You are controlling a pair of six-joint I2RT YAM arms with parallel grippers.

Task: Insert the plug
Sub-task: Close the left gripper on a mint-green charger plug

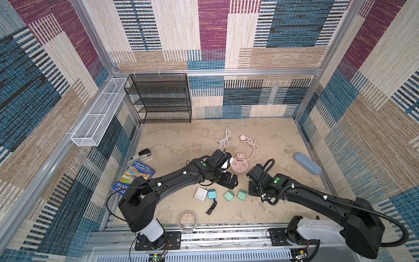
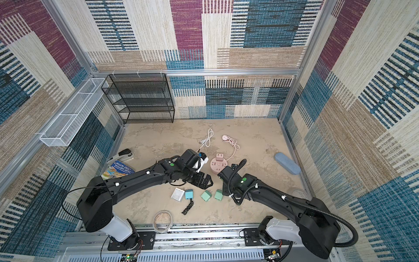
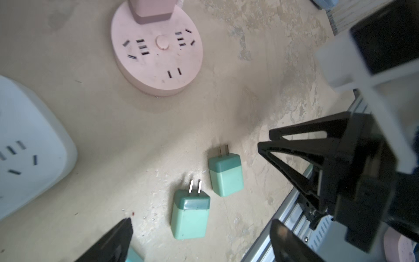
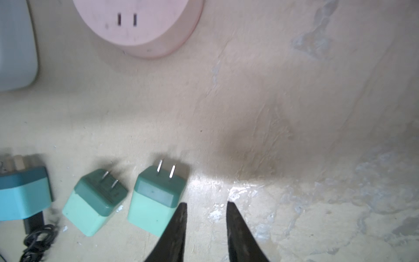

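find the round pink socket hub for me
In both top views the round pink socket hub sits mid-table, just right of centre, a pink adapter standing on its far edge; the rightmost green plug lies nearer the robot.

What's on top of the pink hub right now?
One pink adapter stands at the far edge of the hub; its prongs are hidden. The other visible slots are empty.

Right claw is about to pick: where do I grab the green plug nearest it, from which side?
Best grip the green plug by its pale body, across the flat side faces, from above. It lies flat, prongs pointing toward the pink socket, so keep those clear. The right claw hangs beside it, empty.
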